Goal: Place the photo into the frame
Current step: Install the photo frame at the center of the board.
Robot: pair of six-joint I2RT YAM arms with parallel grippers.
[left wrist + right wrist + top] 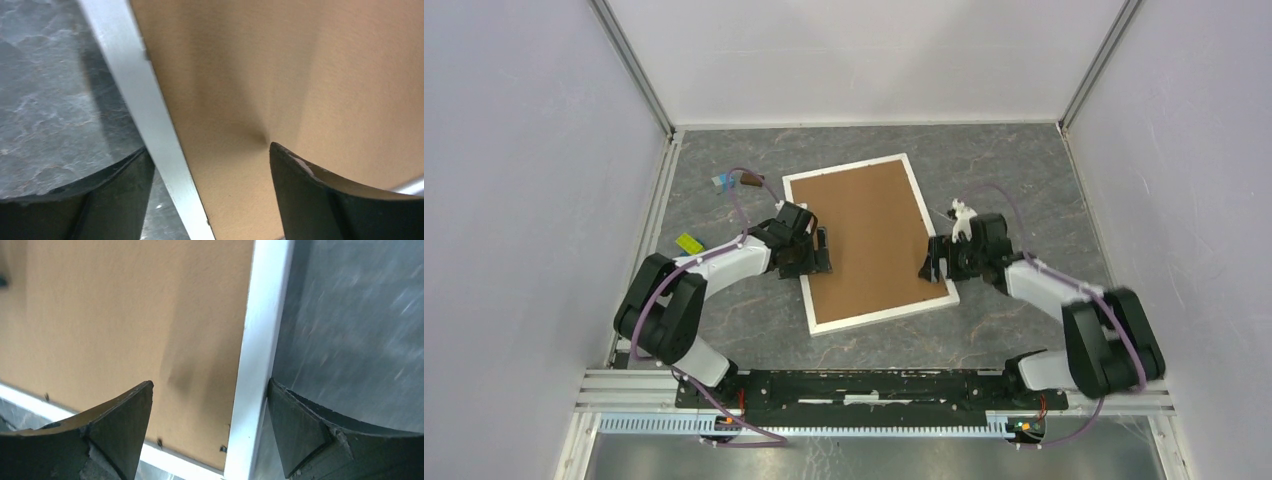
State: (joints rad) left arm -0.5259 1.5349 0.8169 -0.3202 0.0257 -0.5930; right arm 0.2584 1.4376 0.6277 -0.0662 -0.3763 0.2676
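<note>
The white frame (884, 313) lies flat on the grey table with a plain brown backing board (874, 240) filling it. The photo is hidden. My left gripper (821, 250) hovers open at the frame's left edge. In the left wrist view its jaws (209, 148) straddle the white edge (150, 120), one over the table and one over the board (300, 75). My right gripper (932, 258) stands open at the frame's right edge near the front corner. In the right wrist view it (210, 381) straddles the white edge (260, 330), holding nothing.
A small blue and brown item (736, 181) lies to the left of the frame's far left corner. A yellow-green tag (688, 243) sits by the left wall. White walls close in the table on three sides, and a metal rail (874, 385) runs along the front.
</note>
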